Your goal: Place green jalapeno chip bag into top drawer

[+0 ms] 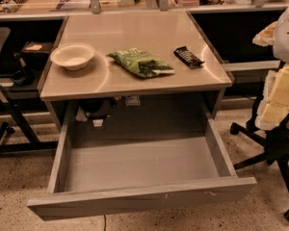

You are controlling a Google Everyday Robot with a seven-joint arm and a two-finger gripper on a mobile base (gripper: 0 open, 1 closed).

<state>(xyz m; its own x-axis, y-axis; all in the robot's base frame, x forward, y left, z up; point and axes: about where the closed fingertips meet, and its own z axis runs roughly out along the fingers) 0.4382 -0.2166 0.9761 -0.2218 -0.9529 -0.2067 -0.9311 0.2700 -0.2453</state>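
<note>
The green jalapeno chip bag (140, 63) lies flat on the desk top, near the middle and towards the front edge. The top drawer (135, 198) is pulled fully open below the desk, and its grey inside holds nothing. My gripper does not show anywhere over the desk or the drawer. A white rounded shape (288, 32) at the right edge may be part of my arm. Nothing holds or touches the bag.
A white bowl (72, 56) stands to the left of the bag. A small black bar wrapper (188, 57) lies to its right. An office chair (279, 143) stands right of the drawer. Another desk and chair are at left.
</note>
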